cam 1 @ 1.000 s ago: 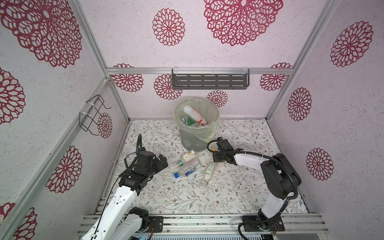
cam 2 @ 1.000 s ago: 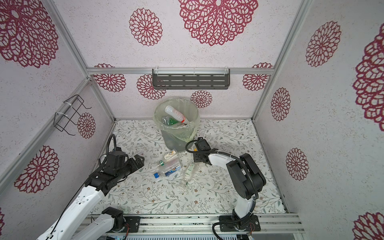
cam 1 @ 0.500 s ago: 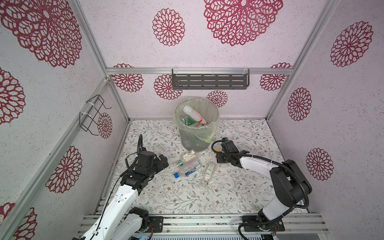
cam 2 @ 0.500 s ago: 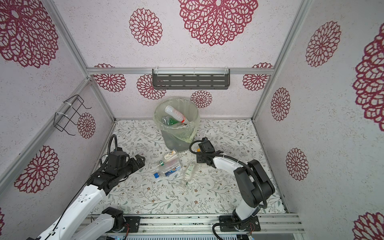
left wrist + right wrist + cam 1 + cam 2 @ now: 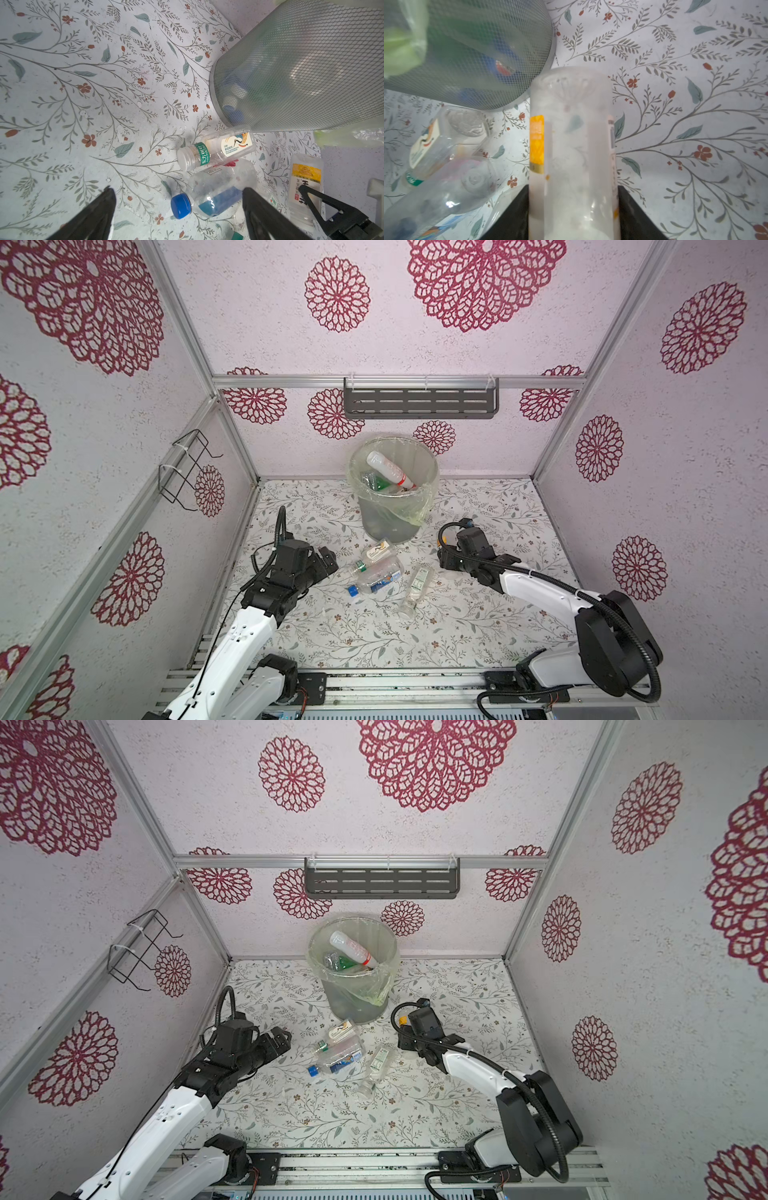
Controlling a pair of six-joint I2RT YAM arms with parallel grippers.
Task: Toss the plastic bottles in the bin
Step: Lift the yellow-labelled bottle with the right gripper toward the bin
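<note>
- table (image 5: pixel 457 635): floral-patterned surface inside a walled booth; it carries the bin and the loose bottles.
- bin (image 5: pixel 392 514): upright at the back centre of the table; grey mesh wall; yellowish liner bag (image 5: pixel 415 506) folded over the rim.
- slotted shelf (image 5: pixel 419 402): fixed to the back wall above the bin; wire rack (image 5: pixel 187 468) fixed to the left wall.
- right arm (image 5: pixel 536 589): reaches in to a spot in front of the bin, just right of the loose bottles.
- right gripper (image 5: pixel 573 187): clamped on the yellow-label bottle (image 5: pixel 571 135); a black finger presses each side of it; both top views hide most of this bottle under the gripper; whether it is clear of the table cannot be told.
- left gripper (image 5: pixel 330 562): jaws spread wide, nothing between them; well above the table, near the blue-capped bottle (image 5: pixel 376 580) but apart from it.
- white bottle (image 5: pixel 388 468): red cap, slanted on top of the heap inside the bin; green bottle (image 5: pixel 376 483) beneath it.
- blue-capped bottle: on its side in front of the bin, cap toward the left gripper.
- bird-label bottle (image 5: pixel 216 149): on its side against the blue-capped bottle; base just beside the bin's foot.
- small-label bottle (image 5: pixel 415 587): clear, on its side, between the blue-capped bottle and the right gripper.
</note>
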